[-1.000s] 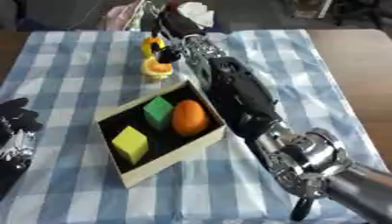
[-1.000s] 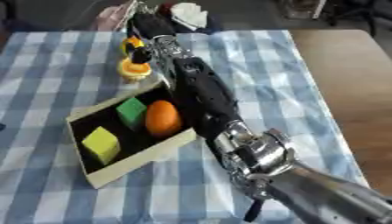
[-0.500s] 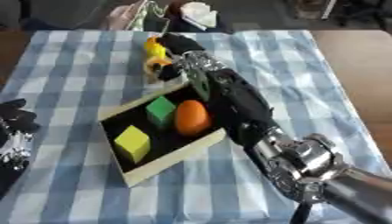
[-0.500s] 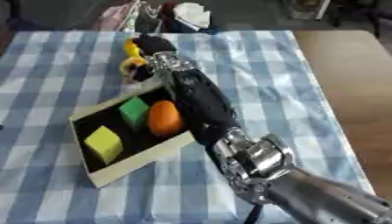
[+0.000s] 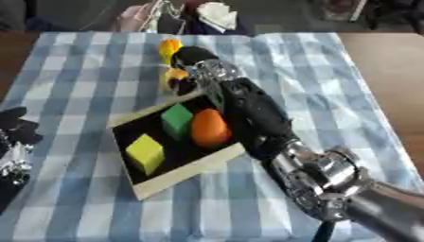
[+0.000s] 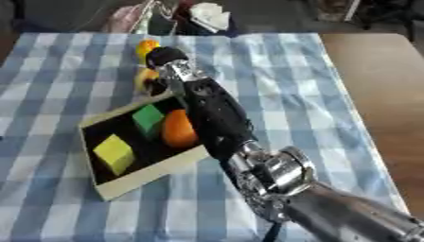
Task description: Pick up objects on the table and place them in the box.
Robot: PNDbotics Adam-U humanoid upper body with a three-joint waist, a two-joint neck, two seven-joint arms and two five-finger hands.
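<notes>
We see the box [image 5: 186,171] lying askew on the counter [image 5: 83,61], which is covered with a blue-and-white checked cloth. The box has a black inside and pale walls. In it lie three things: a yellow cube [image 5: 146,151] toward the near left corner, a green cube [image 5: 176,120] farther back, and an orange ball [image 5: 209,127] just to the right of the green cube, touching or nearly touching it.

Our right arm [image 5: 257,113] comes in from the lower right and stretches across the right side of the box toward the far end of the counter. The right hand [image 5: 195,58] shows as a dark, rounded shape beyond the far edge of the box. It sits right against a yellow-and-orange thing [image 5: 169,46], of which one part shows just beyond the hand and another, yellow with a dark patch, just beside it on the left, near the box's far corner. We cannot tell whether the fingers are curled round this thing or merely lie over it.

Our left hand [image 5: 16,130] rests at the left edge of the left eye view, near the lower corner, dark fingers pointing up and relaxed, holding nothing.

At the far edge of the counter we make out something white [image 5: 217,15].
</notes>
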